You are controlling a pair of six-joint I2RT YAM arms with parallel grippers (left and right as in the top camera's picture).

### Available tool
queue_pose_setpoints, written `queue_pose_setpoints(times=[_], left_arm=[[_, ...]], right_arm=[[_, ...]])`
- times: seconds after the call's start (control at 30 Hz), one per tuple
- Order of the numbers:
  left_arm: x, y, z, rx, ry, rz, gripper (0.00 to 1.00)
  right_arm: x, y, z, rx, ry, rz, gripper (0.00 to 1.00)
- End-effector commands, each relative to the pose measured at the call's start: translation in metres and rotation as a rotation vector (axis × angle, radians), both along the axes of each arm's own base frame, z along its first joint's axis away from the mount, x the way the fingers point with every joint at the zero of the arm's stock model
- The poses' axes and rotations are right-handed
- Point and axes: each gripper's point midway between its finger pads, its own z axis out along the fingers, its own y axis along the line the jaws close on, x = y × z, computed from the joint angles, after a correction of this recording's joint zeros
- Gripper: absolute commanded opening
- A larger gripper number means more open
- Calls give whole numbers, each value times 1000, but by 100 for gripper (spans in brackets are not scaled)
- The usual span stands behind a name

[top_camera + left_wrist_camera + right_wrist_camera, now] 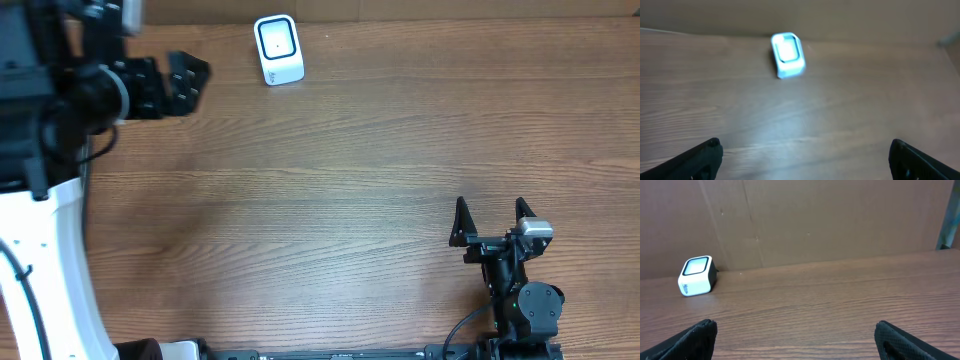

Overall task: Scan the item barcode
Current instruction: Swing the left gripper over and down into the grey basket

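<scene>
Woodgrain table [350, 180] fills the overhead view, with a small white scanner [278, 49] on it close to the far edge and left of the middle. The scanner is a rounded white block with a dark-rimmed window on its top face, and it sits slightly askew to the table edge. The left gripper [198, 85] is at the far left of the table, high above it and well away from the scanner, with bare wood between them. Its black fingers [700, 160] are spread wide at the two lower corners of the left wrist view, with nothing between them; the scanner appears ahead, blurred, toward the far edge. The right gripper [490, 205] is near the front edge on the right side, well apart from the scanner. Its jaws also stand wide and hold nothing, and its dark fingertips [695, 337] show in the lower corners of the right wrist view. From that camera the scanner appears at the far left of the table, near the foot of a brown board [840, 220] that rises behind the table.
</scene>
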Motion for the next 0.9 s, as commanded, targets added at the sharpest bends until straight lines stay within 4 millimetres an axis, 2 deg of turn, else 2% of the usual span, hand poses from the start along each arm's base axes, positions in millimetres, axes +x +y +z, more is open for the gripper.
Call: queue_pose_setpoints(times=[0.0, 0.03, 0.13, 0.23, 0.33, 0.43, 0.53, 0.63, 0.8, 0.87], left_arm=[[-7, 61, 28, -23, -58, 250, 100], [-11, 78, 31, -30, -59, 319, 100], [-35, 152, 31, -48, -50, 610, 99], [-73, 228, 21, -59, -16, 947, 100], [-101, 268, 5, -69, 33, 1120, 100], [-119, 295, -21, -72, 124, 1216, 99], [-128, 313, -56, -56, 250, 1276, 100], [-130, 326, -102, -48, 398, 1297, 94], [-131, 342, -167, -25, 553, 1317, 98], [-126, 348, -187, -7, 578, 1279, 100]], right_arm=[[0, -1, -2, -5, -1, -8, 100], [0, -1, -2, -5, -1, -8, 100], [0, -1, -2, -5, -1, -8, 100], [0, -1, -2, -5, -1, -8, 100], [0, -1, -2, -5, -1, -8, 100], [0, -1, -2, -5, -1, -8, 100], [0, -1, -2, -5, -1, -8, 100], [0, -1, -2, -5, -1, -8, 100], [0, -1, -2, -5, -1, -8, 100], [0, -1, -2, -5, -1, -8, 100]])
